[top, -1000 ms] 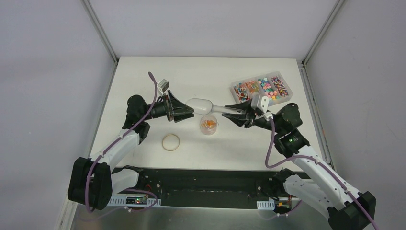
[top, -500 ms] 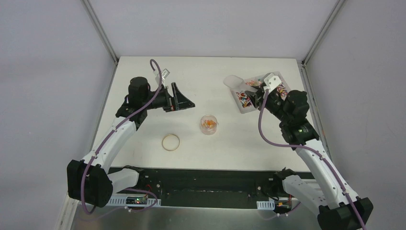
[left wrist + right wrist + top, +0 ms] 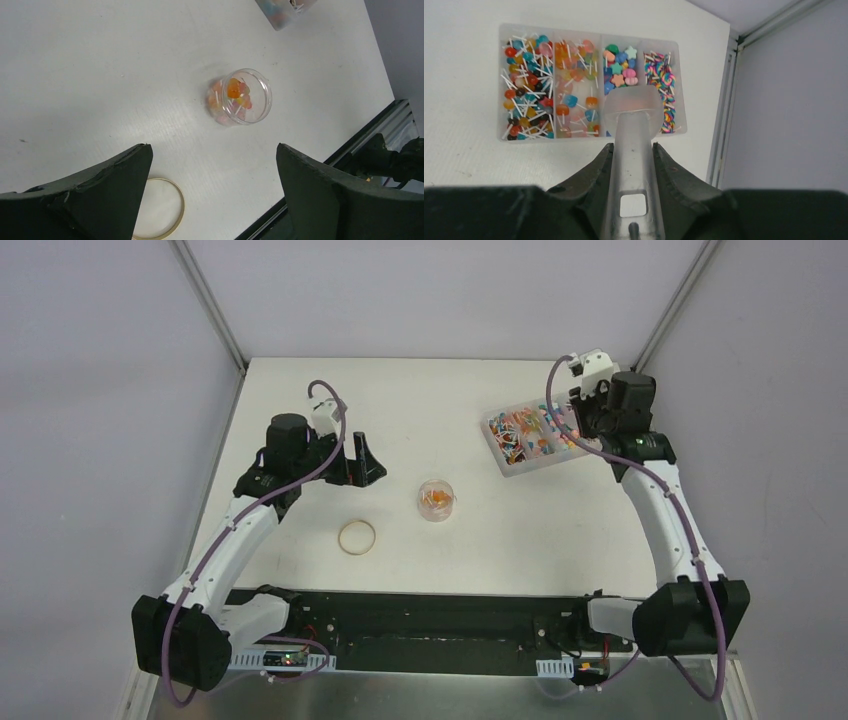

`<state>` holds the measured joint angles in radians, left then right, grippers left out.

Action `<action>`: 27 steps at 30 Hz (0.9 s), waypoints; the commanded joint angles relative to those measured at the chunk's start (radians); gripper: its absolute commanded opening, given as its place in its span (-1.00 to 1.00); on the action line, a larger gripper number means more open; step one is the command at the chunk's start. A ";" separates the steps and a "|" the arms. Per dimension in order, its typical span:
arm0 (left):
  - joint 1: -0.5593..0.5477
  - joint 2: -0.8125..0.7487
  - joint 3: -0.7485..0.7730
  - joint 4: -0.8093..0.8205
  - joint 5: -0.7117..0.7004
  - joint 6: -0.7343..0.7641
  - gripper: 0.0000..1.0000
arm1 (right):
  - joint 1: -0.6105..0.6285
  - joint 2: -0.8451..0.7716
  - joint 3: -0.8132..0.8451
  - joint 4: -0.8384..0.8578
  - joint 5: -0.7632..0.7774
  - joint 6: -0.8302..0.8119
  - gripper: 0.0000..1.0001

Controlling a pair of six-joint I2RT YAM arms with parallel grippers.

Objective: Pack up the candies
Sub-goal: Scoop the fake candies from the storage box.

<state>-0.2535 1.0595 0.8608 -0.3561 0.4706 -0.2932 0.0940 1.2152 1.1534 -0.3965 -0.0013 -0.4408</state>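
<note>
A small clear cup (image 3: 436, 499) stands upright near the middle of the white table (image 3: 450, 400), and some of the candies (image 3: 234, 95), orange, pink and yellow ones on white sticks, lie in its bottom. Most of the candies (image 3: 529, 85) are in a clear divided box (image 3: 535, 430) that sits well apart from the cup, to its right and further back. The box has four compartments: two of stick lollipops, one of stars and flower shapes, one of striped swirls. The right gripper (image 3: 632, 150) hangs over this box with its fingers clenched on the handle of a frosted plastic scoop (image 3: 632, 107). The scoop's bowl sits over the box edge by the third and fourth compartments. Whether it touches the sweets cannot be told. The left gripper (image 3: 212, 150) hovers to the left of the cup, its fingers spread wide and grasping nothing. A tan rubber-band ring (image 3: 357, 523) lies flat on the table, left of the cup and nearer the arm bases, apart from it.
</note>
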 commanded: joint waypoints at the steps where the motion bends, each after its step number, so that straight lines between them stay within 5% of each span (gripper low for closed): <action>1: 0.007 -0.016 -0.001 0.009 -0.034 0.057 0.98 | -0.053 0.079 0.142 -0.149 0.020 -0.038 -1.00; 27: 0.007 -0.028 -0.016 0.009 -0.024 0.060 0.98 | -0.073 0.230 0.269 -0.244 0.021 -0.048 -1.00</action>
<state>-0.2535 1.0534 0.8509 -0.3679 0.4469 -0.2497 0.0277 1.4345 1.3609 -0.6712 0.0212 -0.4816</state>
